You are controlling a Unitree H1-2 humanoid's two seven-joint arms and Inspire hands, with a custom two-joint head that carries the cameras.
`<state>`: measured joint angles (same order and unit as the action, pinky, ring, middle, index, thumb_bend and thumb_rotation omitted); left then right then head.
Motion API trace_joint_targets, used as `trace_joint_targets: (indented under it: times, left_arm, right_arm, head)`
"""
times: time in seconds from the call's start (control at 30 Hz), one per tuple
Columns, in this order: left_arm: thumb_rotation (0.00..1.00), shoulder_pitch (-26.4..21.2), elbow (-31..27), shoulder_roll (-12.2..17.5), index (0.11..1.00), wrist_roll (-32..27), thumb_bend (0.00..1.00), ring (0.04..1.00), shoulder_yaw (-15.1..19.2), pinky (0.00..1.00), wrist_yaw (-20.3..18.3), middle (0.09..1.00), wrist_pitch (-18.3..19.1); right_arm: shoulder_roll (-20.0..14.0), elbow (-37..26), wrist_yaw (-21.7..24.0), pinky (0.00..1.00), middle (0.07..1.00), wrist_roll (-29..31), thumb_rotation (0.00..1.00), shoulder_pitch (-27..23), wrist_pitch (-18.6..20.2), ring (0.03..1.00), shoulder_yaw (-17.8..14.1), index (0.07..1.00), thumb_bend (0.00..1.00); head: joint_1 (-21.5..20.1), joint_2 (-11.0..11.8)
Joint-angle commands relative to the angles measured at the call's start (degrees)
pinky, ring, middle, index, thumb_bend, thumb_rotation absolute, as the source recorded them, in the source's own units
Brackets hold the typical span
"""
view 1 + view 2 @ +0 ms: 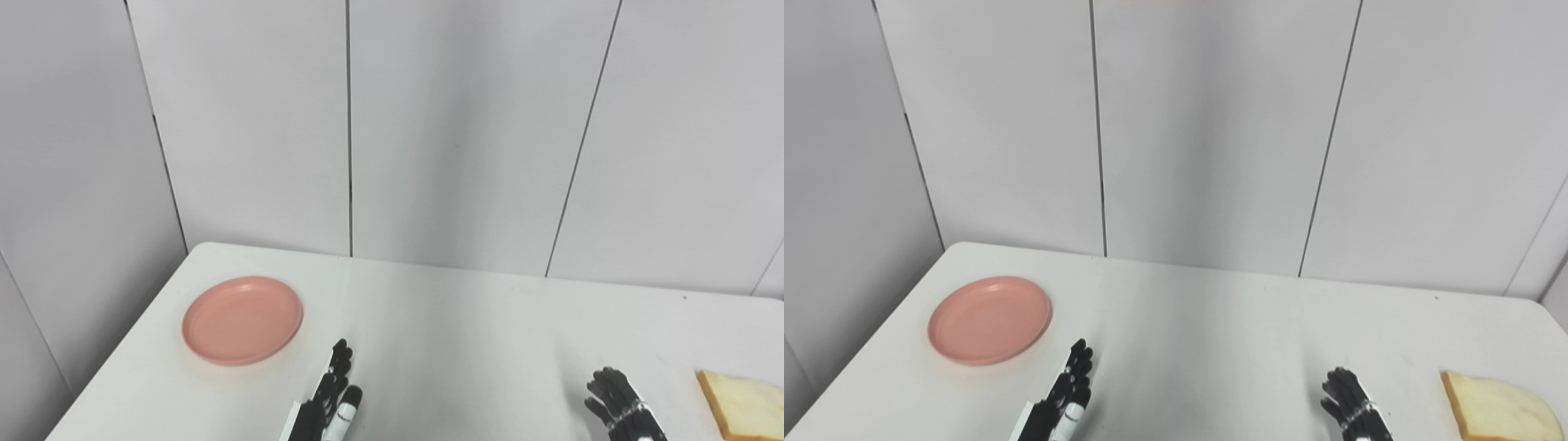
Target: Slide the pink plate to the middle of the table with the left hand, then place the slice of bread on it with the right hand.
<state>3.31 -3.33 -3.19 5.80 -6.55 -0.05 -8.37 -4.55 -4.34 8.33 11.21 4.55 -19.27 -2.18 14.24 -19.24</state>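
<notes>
The pink plate (242,320) lies flat at the left of the white table (453,331), near the far left corner. Just right of it, apart from its rim, the left hand (331,392) is empty, fingers straight. Further right the right hand (618,404) holds nothing, fingers loosely curled. The slice of bread (1499,407) lies at the table's right edge.

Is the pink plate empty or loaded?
Empty: the pink plate shows only bare surface; the bread slice lies on the table's right side.
</notes>
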Motion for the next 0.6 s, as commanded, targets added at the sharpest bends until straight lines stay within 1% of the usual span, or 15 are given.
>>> trace_joint_targets:
  times: [0.0, 0.03, 0.1, 0.17, 0.2, 0.23, 0.3, 0.37, 0.4, 0.43, 0.5, 0.53, 0.57]
  left_arm:
    - [0.84, -0.22, 3.93, -1.37, 0.996, -1.94, 0.65, 1.0, 0.17, 1.0, 0.41, 1.0, -4.07]
    - [0.83, -0.26, 2.92, -1.51, 0.999, -2.72, 0.64, 1.0, 0.54, 1.0, 0.43, 1.0, -4.1]
    - [0.84, -0.38, 0.95, -1.59, 1.0, -3.5, 0.67, 1.0, 1.23, 1.0, 0.72, 1.0, -3.99]
    - [0.86, -0.72, -1.96, -1.63, 1.0, -5.21, 0.77, 1.0, 2.31, 1.0, 0.81, 1.0, -2.43]
    - [0.84, -0.98, -3.51, -1.74, 0.993, -6.6, 0.84, 1.0, 3.01, 1.0, 0.83, 1.0, -1.36]
    - [0.84, -1.57, -5.01, -1.74, 0.991, -7.64, 0.85, 1.0, 3.89, 1.0, 1.11, 1.0, -0.71]
    - [0.85, -3.32, -6.61, -1.12, 0.973, -8.49, 0.89, 1.0, 5.67, 1.0, 1.73, 1.0, -1.04]
    - [0.86, -6.77, -6.04, 1.34, 0.967, -8.61, 0.89, 1.0, 8.31, 0.99, 1.94, 1.0, -2.64]
    - [0.87, -9.12, -4.92, 3.06, 0.962, -8.74, 0.9, 0.982, 9.9, 0.96, 1.95, 0.99, -3.52]
    - [0.88, -10.59, -4.13, 4.14, 0.961, -8.85, 0.9, 0.975, 10.92, 0.95, 1.88, 0.986, -4.04]
    - [0.88, -13.82, -3.97, 6.09, 0.956, -9.0, 0.91, 0.949, 12.79, 0.92, 1.69, 0.965, -3.39]
    - [0.88, -14.86, -4.22, 6.61, 0.962, -8.98, 0.91, 0.95, 13.34, 0.92, 1.49, 0.963, -2.97]
    - [0.88, -16.92, -4.85, 7.99, 0.973, -9.18, 0.92, 0.952, 14.25, 0.93, 1.21, 0.961, -1.35]
  right_arm:
    - [-2.57, 16.86, 1.42, 0.89, 0.883, -0.15, 0.9, -0.99, -4.25, 0.887, -1.37, 0.865, 0.72]
    - [-2.55, 16.67, 1.5, 0.89, 0.881, -0.08, 0.9, -0.93, -4.24, 0.887, -1.33, 0.865, 0.72]
    - [-2.46, 16.27, 1.55, 0.89, 0.876, 0.05, 0.9, -0.81, -4.05, 0.884, -1.26, 0.864, 0.71]
    - [-2.33, 15.9, 1.45, 0.89, 0.88, 0.05, 0.9, -0.68, -3.77, 0.886, -1.21, 0.865, 0.72]
    - [-2.25, 15.77, 1.37, 0.89, 0.881, 0.02, 0.9, -0.63, -3.73, 0.884, -1.19, 0.862, 0.72]
    - [-2.16, 15.7, 1.31, 0.89, 0.881, 0.06, 0.9, -0.59, -3.71, 0.884, -1.18, 0.862, 0.72]
    - [-2.03, 15.57, 1.18, 0.89, 0.882, -0.01, 0.9, -0.5, -3.74, 0.883, -1.11, 0.86, 0.72]
    - [-1.92, 15.22, 0.89, 0.88, 0.877, -0.48, 0.9, -0.36, -3.6, 0.878, -0.95, 0.859, 0.72]
    - [-1.85, 15.12, 0.9, 0.87, 0.874, -0.51, 0.91, -0.31, -3.65, 0.875, -0.87, 0.858, 0.71]
    - [-1.79, 15.05, 0.93, 0.87, 0.873, -0.5, 0.91, -0.27, -3.69, 0.875, -0.81, 0.858, 0.71]
    - [-1.66, 15.15, 0.92, 0.87, 0.871, -0.67, 0.91, -0.28, -3.93, 0.875, -0.68, 0.857, 0.72]
    - [-1.65, 15.23, 0.9, 0.87, 0.869, -0.77, 0.91, -0.3, -4.02, 0.873, -0.65, 0.856, 0.72]
    - [-1.58, 15.28, 0.88, 0.87, 0.867, -0.9, 0.91, -0.31, -4.16, 0.872, -0.57, 0.855, 0.72]
  head:
    - [-0.18, -0.46]
    - [-0.2, -0.53]
    - [-0.37, -0.76]
    - [-0.6, -0.92]
    - [-0.75, -1.01]
    - [-0.77, -1.02]
    - [-0.82, -1.14]
    - [-0.84, -1.31]
    - [-0.92, -1.34]
    - [-0.94, -1.35]
    - [-1.12, -1.36]
    - [-1.12, -1.36]
    - [-1.41, -1.36]
